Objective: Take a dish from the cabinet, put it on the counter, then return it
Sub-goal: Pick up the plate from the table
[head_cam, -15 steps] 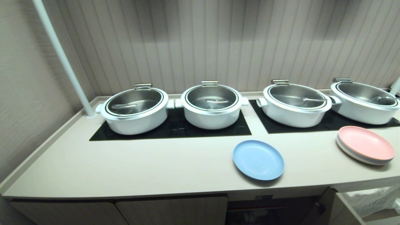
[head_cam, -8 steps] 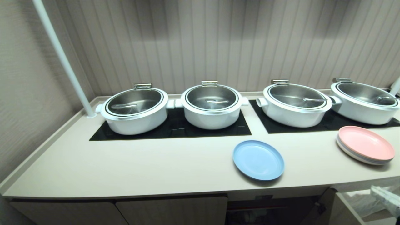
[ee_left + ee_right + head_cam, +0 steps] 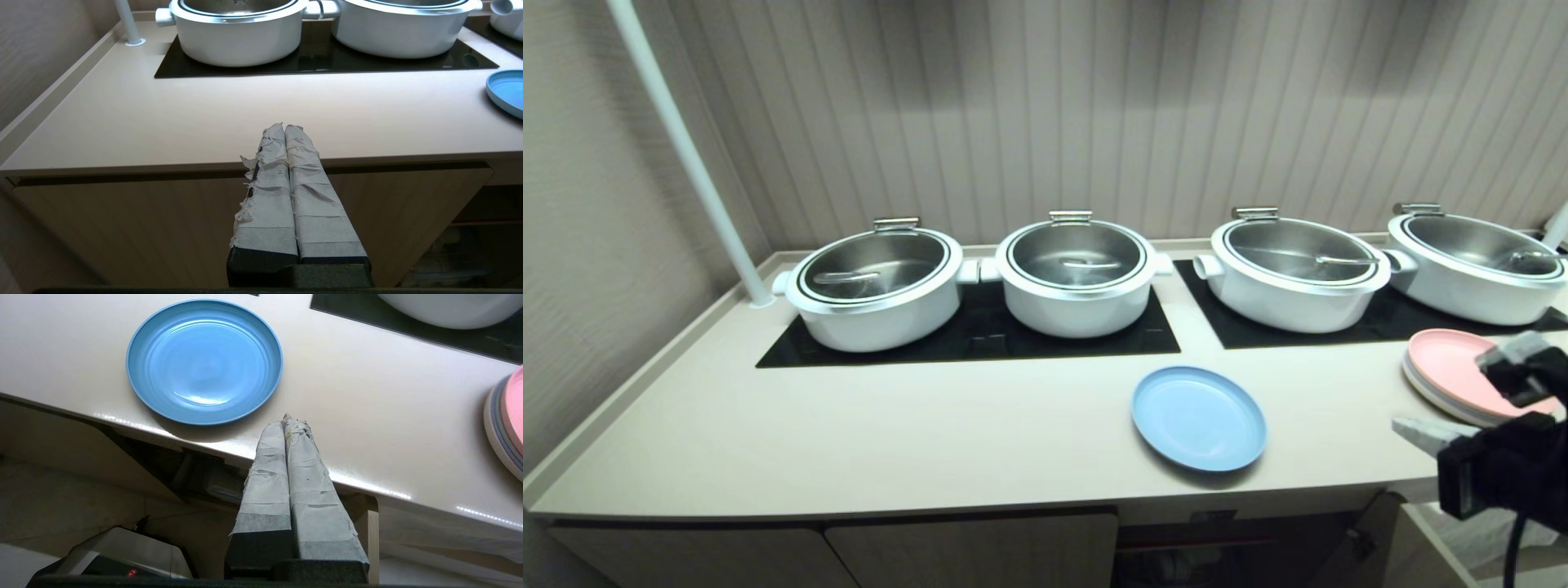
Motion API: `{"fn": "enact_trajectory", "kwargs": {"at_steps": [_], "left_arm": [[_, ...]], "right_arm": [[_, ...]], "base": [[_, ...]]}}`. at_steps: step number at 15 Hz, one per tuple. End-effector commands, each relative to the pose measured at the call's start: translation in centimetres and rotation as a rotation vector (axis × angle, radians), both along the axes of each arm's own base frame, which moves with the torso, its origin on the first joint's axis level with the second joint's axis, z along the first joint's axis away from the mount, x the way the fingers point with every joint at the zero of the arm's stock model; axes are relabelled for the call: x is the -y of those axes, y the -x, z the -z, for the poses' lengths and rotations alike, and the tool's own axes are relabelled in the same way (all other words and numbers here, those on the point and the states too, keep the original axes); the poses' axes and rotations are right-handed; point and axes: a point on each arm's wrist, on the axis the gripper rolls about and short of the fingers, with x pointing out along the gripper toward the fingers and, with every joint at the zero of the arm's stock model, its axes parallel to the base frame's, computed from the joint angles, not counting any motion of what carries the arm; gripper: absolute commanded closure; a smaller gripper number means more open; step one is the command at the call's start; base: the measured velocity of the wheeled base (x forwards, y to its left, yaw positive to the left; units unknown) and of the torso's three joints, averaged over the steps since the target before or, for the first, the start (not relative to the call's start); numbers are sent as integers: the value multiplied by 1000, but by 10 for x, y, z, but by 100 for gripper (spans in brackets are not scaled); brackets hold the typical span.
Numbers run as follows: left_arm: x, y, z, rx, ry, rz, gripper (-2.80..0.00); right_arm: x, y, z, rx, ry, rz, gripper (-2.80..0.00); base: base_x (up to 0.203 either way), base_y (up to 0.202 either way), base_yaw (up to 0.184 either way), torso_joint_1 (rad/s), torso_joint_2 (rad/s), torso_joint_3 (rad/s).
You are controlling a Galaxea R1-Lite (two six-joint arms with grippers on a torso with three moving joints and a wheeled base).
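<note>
The dish [image 3: 1198,418], a plain light-blue plate, lies flat on the counter [image 3: 931,433] near its front edge. It also shows in the right wrist view, the dish [image 3: 204,361], and at the edge of the left wrist view, the dish [image 3: 506,92]. My right gripper [image 3: 1405,426] hangs at the counter's front edge, right of the dish and apart from it. Its taped fingers are pressed together, so the right gripper [image 3: 288,420] is shut and empty. The cabinet [image 3: 972,551] sits below the counter, its compartment under the dish dark and open. My left gripper [image 3: 284,127] is shut, parked before a closed door.
Several white lidded pots [image 3: 1075,278] stand on black cooktop panels [image 3: 980,335] along the back. A stack of plates topped with pink [image 3: 1450,371] lies at the right, partly behind my right arm. A white pole [image 3: 686,155] rises at the back left corner.
My right arm has risen into the head view at the lower right, now in front of the pink-topped stack. The dish has not moved.
</note>
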Motion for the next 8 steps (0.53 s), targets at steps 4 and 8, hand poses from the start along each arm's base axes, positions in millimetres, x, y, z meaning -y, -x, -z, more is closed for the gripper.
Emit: {"fn": "enact_trajectory", "kwargs": {"at_steps": [4,8], "left_arm": [[0,0,0,0,0,0,0],[0,0,0,0,0,0,0]], "right_arm": [[-9,-70,14,-112,19,-10,0],[-12,-109,12,-207,36,-13,0]], "base": [[0,0,0,0,0,0],[0,0,0,0,0,0]]}}
